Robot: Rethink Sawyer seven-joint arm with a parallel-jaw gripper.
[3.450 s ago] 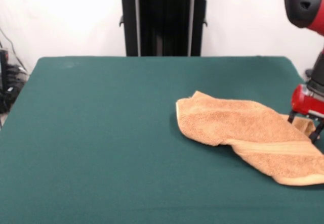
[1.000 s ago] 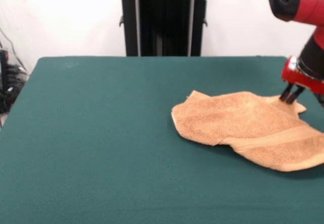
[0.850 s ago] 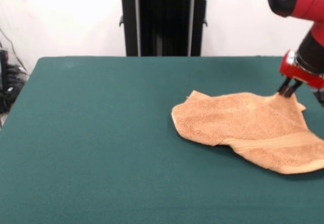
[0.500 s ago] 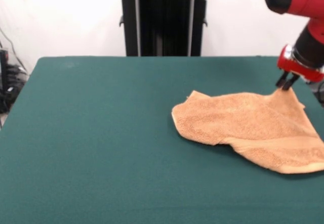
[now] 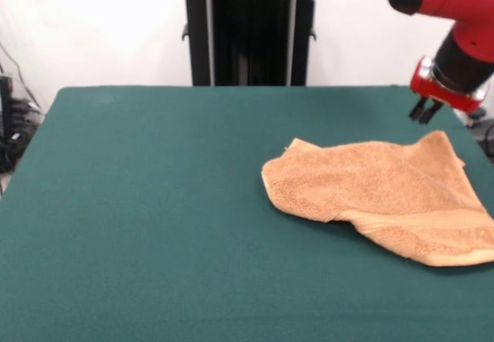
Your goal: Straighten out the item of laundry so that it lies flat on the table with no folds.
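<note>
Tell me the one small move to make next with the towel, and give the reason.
Probably bring the end effector down to the towel at its left edge and draw that edge outward. The end effector hangs above the table, clear of the cloth, holding nothing. The towel is not flat: its left edge looks doubled under, and a ridge crosses near the woven band at its near side.

Rumpled orange-tan towel (image 5: pixel 386 195) on the green table's (image 5: pixel 154 203) right side, near edge folded.
</note>
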